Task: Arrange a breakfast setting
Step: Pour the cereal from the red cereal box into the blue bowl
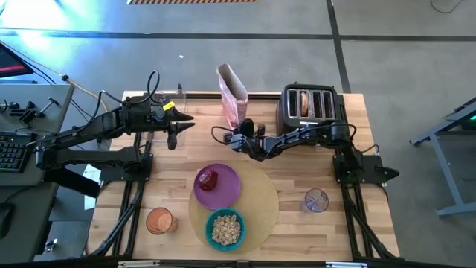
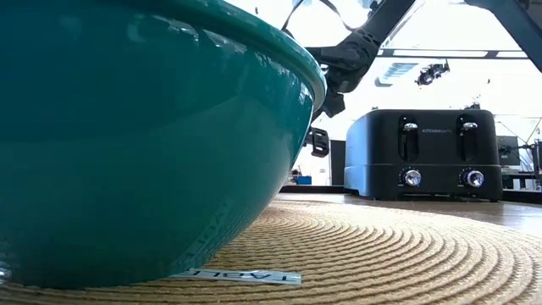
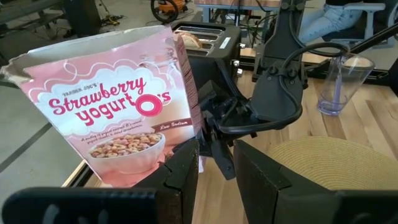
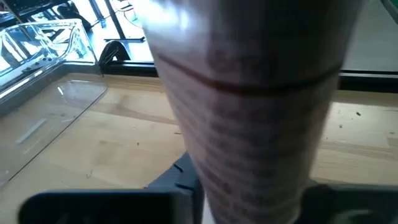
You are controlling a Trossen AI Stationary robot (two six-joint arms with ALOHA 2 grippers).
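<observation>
The pink cereal box (image 1: pixel 232 97) stands at the table's far middle, its top open. My right gripper (image 1: pixel 238 138) is at the box's lower part and is shut on it. My left gripper (image 1: pixel 175 132) hovers open and empty to the left of the box, facing its front (image 3: pixel 118 106). On the round tan mat (image 1: pixel 256 195) stand the purple plate (image 1: pixel 223 192) with the red fruit (image 1: pixel 208 179) and the teal bowl (image 1: pixel 225 228) of cereal. The orange cup (image 1: pixel 160 221) is at the near left and the clear glass (image 1: pixel 316 199) at the near right. No spoon shows. My right gripper has the box's lower part (image 4: pixel 249 155) between its two fingers, one finger (image 4: pixel 183 180) on each broad face, with the narrow printed side toward the wrist. The fingers come in about level from the table's right. Whether the box's bottom rests on the table cannot be told.
The black four-slot toaster (image 1: pixel 309 104) stands at the far right with something tan in one slot. A clear tray (image 1: pixel 165 103) lies at the far left. The right arm (image 3: pixel 273 81) reaches across between the toaster and the box.
</observation>
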